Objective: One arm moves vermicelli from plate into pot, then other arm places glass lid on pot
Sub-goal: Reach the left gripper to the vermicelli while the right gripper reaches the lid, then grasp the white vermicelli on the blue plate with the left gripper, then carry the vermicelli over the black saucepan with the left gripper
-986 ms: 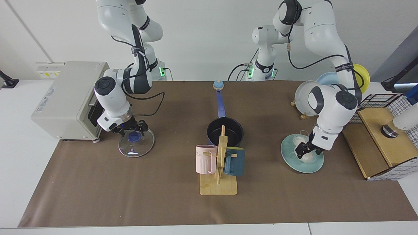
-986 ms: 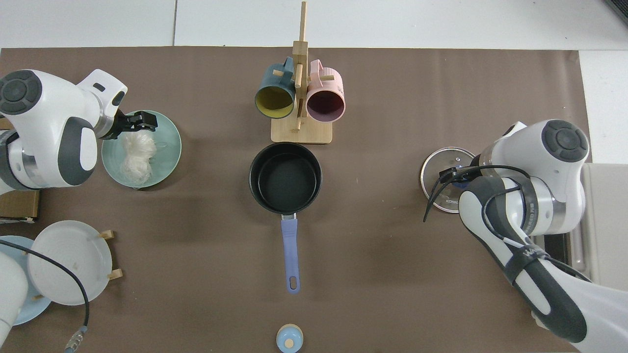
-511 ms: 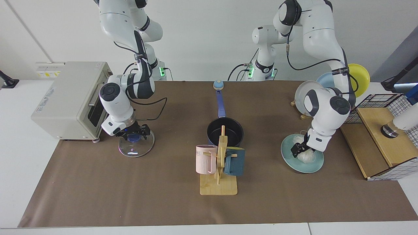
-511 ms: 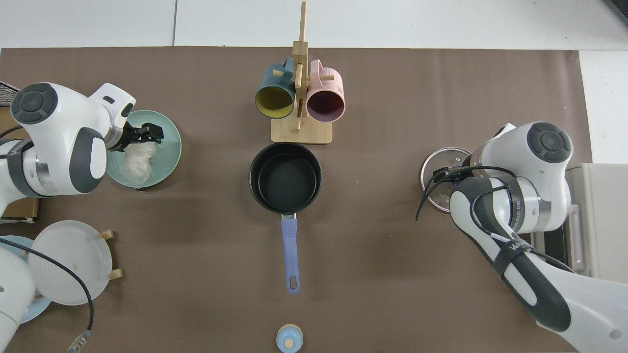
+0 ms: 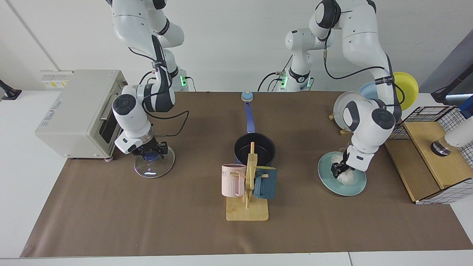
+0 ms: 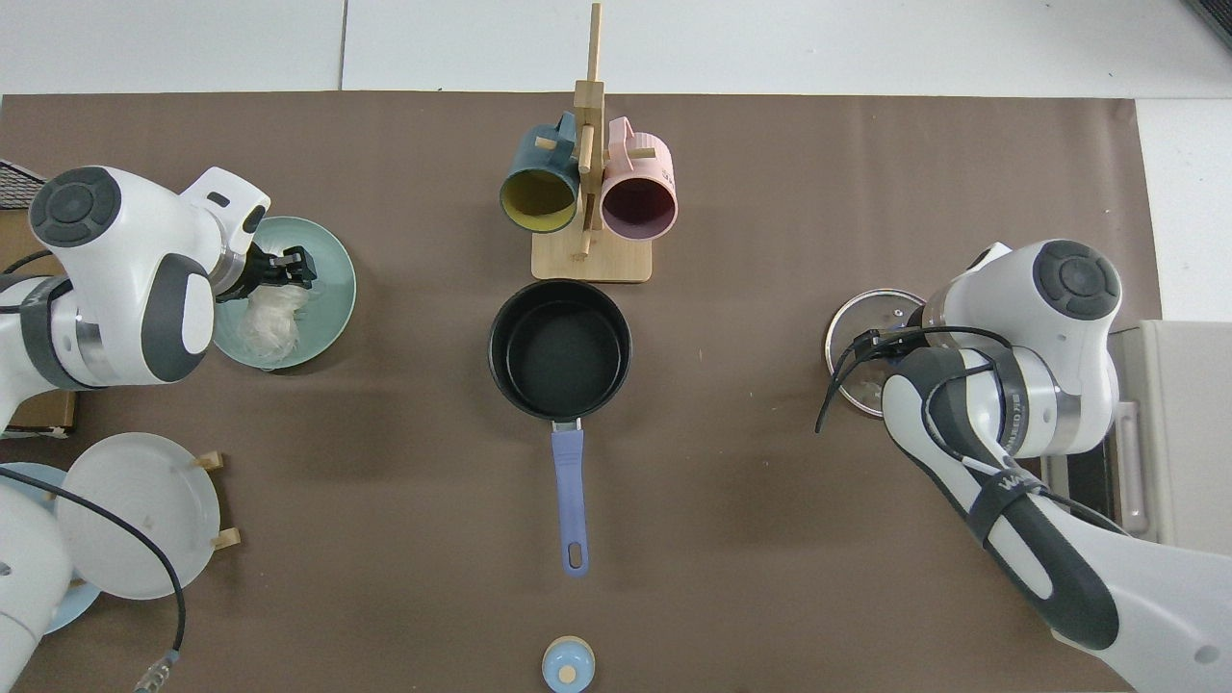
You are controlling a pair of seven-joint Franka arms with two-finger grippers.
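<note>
Left gripper (image 5: 337,170) on vermicelli (image 5: 347,178), right gripper (image 5: 150,150) over glass lid (image 5: 154,166).

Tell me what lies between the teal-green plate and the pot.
Nothing: the top view shows only bare brown table cover between the plate and the pot. The mug rack stands off that line, beside the pot.

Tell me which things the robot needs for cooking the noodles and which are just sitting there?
Needed: the vermicelli on the teal plate, with the left gripper down at it; the pot; the glass lid, with the right gripper at its knob.

Just sitting there: the pink mug, the dark teal mug, their wooden rack, the toaster oven, the grey-white plate.
</note>
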